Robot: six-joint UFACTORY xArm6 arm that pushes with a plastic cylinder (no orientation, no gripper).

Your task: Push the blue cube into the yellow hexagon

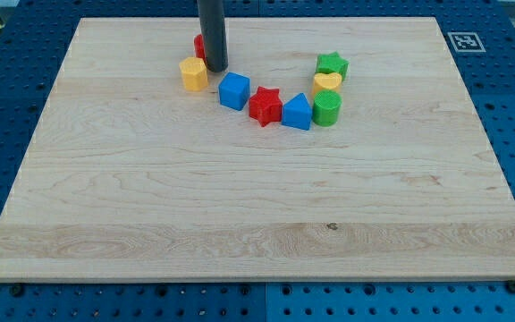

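The blue cube [234, 91] sits on the wooden board [240, 197] near the view's top, a little right of and below the yellow hexagon [193, 73]; a small gap separates them. My tip [215, 69] stands between them, just right of the hexagon's upper edge and up-left of the cube. The rod hides most of a red block [199, 46] behind it.
A red star [265, 105] touches a blue pointed block [297, 112] to the cube's right. Further right stand a green cylinder [326, 108], a yellow heart [327, 82] and a green star [333, 64]. A fiducial marker [462, 41] lies at the board's top right corner.
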